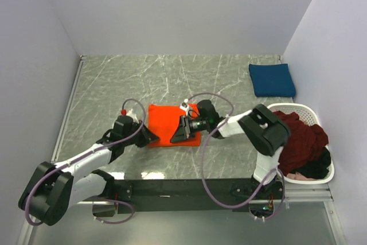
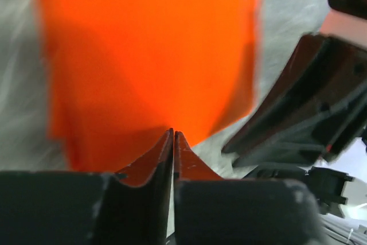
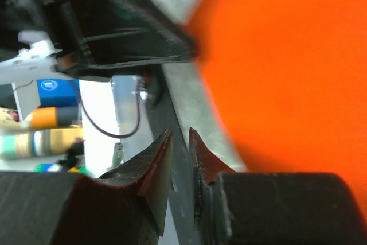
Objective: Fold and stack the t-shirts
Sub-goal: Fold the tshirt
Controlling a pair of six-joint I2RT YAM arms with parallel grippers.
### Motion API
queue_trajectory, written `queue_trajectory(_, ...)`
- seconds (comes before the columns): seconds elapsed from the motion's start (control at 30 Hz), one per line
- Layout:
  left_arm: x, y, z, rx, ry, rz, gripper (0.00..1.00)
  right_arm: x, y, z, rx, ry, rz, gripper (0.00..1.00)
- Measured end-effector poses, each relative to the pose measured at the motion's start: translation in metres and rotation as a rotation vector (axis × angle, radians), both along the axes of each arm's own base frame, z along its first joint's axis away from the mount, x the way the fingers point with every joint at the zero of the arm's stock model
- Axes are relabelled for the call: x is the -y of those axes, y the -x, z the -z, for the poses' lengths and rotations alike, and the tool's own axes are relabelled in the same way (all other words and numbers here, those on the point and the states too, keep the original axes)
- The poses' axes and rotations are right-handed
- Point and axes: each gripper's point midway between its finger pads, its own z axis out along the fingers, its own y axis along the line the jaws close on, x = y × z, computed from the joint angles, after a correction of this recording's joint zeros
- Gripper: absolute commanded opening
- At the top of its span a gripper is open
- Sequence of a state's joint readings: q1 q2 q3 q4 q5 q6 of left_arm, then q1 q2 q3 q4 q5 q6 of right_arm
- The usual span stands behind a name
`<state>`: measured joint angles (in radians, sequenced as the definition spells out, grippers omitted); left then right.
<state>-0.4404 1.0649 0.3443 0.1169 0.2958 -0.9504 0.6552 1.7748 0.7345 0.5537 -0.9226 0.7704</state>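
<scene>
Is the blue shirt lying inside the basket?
No, the folded blue shirt lies flat on the table, beyond the basket's far rim, in the top view.
</scene>
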Motion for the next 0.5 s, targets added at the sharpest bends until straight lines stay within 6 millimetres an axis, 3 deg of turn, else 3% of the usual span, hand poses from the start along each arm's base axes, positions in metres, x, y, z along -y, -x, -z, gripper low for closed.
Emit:
queue_trajectory(0.17, -0.014, 0.02, 0.045, -0.147, -0.017, -0.054, 0.01, 0.007, 0.008, 0.065, -0.19, 0.082, 0.019, 0.21)
queue_trajectory(0.23, -0.023, 0.022, 0.058, -0.204, 0.01, -0.098, 0.01, 0.009, 0.007, 0.067, -0.228, 0.061, 0.019, 0.2)
queue_trajectory(0.5, -0.037, 0.011, 0.057, -0.237, 0.126, -0.168, 0.01, 0.038, -0.011, 0.06, -0.262, 0.015, 0.127, 0.2)
